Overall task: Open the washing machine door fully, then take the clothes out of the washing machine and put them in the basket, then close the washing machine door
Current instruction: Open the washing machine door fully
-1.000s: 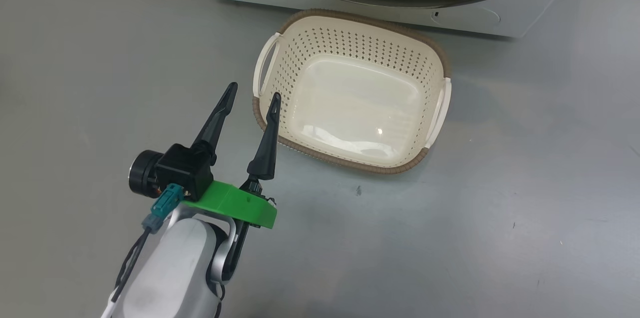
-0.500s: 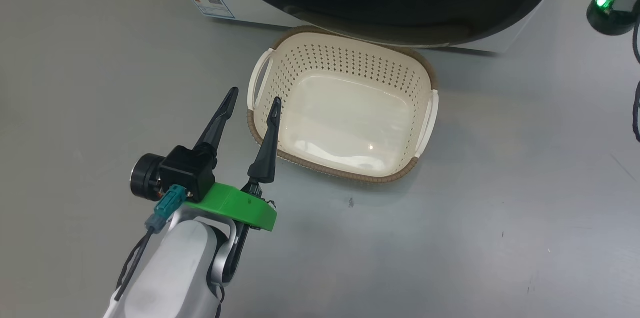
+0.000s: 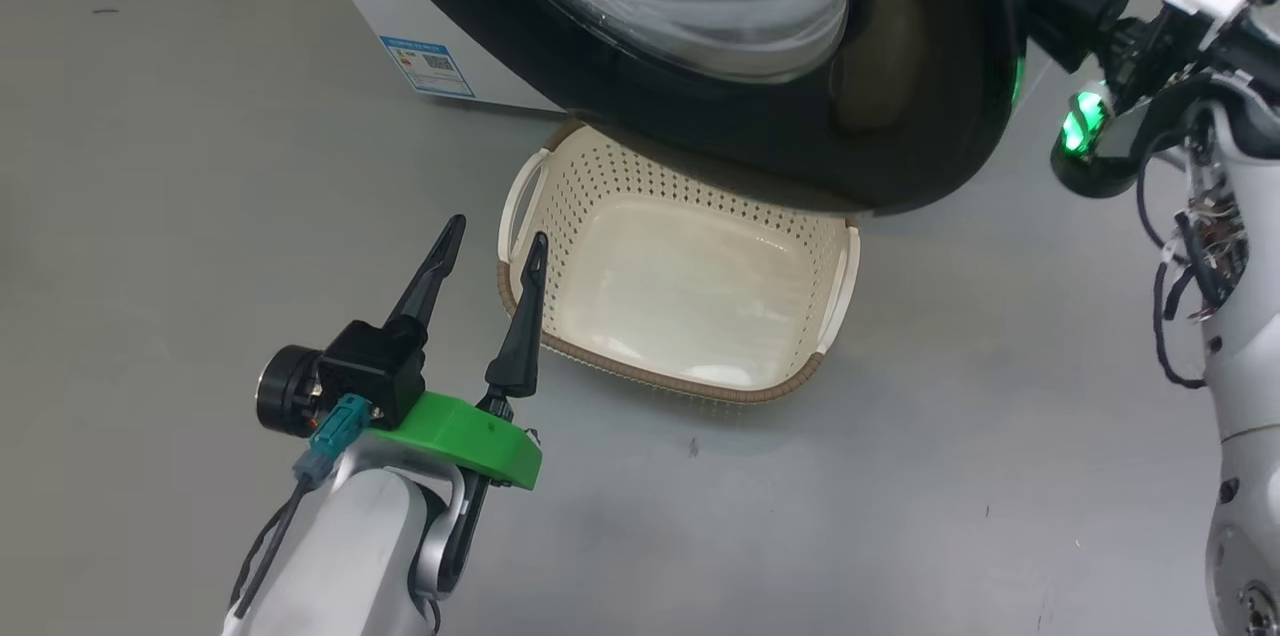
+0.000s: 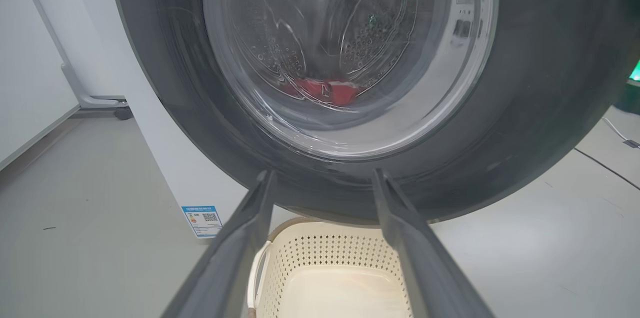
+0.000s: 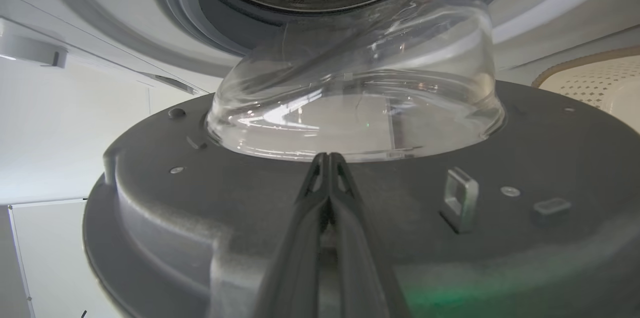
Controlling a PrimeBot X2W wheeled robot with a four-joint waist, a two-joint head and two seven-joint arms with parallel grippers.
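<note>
Washing machine door (image 3: 700, 131) stands partly open above the cream basket (image 3: 560, 216), left gripper (image 3: 499, 230) fingers spread empty beside its handle, right gripper (image 5: 326, 158) fingers clenched together at the door's inner face, red clothes (image 4: 320, 90) in the drum behind.

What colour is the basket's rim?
Brown and woven-looking on the basket; clearest in the head view.

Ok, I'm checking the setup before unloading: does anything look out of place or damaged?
Nothing spilled or damaged. One oddity: the basket sits so close that the partly open door overhangs its far rim, hiding that edge from above.
</note>
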